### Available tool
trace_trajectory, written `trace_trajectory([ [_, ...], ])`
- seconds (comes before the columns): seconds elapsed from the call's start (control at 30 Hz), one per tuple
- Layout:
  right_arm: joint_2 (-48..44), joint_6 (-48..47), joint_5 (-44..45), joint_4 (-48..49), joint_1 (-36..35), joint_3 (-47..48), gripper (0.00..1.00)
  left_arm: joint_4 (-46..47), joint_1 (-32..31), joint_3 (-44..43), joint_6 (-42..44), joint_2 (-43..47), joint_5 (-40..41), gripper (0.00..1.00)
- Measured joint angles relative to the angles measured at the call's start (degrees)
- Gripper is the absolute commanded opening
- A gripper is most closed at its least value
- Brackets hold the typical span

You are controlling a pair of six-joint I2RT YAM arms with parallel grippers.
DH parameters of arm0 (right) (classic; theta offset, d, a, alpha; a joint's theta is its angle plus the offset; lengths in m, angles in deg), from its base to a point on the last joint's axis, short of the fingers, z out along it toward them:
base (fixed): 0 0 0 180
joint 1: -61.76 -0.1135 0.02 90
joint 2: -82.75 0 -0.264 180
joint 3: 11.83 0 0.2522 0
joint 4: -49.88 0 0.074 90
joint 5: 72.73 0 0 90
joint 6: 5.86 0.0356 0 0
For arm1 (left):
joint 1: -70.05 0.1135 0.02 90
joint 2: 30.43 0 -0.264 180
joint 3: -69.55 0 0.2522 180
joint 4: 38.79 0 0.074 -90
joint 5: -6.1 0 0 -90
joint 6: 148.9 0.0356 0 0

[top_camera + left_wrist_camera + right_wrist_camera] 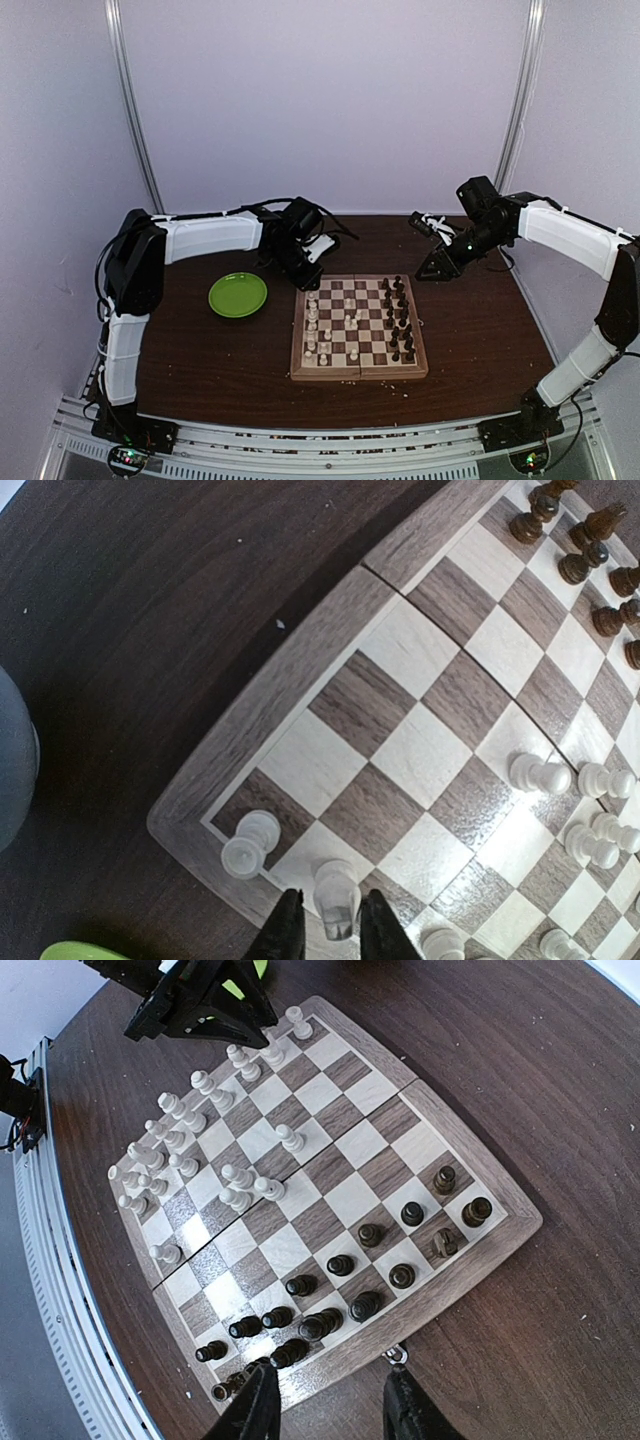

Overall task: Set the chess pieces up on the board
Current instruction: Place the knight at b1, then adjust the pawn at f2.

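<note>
Cream piece (336, 900), left gripper (332, 938) astride, board (300, 670) corner

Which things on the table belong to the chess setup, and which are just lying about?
For the job: the board; the cream-white pieces; the dark pieces; the white piece between the fingers of the left gripper, near the board's corner.
Lying about: the green plate left of the board; pale crumbs beside the board.

Chess pieces (289, 1138) are cream or dark brown, board (350, 1195) brown-chequered, plate (237, 295) green
</note>
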Motion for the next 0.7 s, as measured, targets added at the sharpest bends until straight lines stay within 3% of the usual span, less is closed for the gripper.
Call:
trace_trajectory([
  [0.23,0.0,0.0,0.0,-0.1,0.0,0.1,0.36,-2.1,0.0,0.0,1.2,2.6,1.0,0.31],
  [0.47,-0.2,-0.2,0.3,-1.5,0.0,3.1,0.38,-4.8,0.0,-4.0,5.0,12.0,4.6,0.42],
  [0.7,-1.5,-0.2,2.4,-3.6,-0.7,12.6,0.46,-3.5,1.4,-7.5,8.8,21.0,8.3,0.54],
])
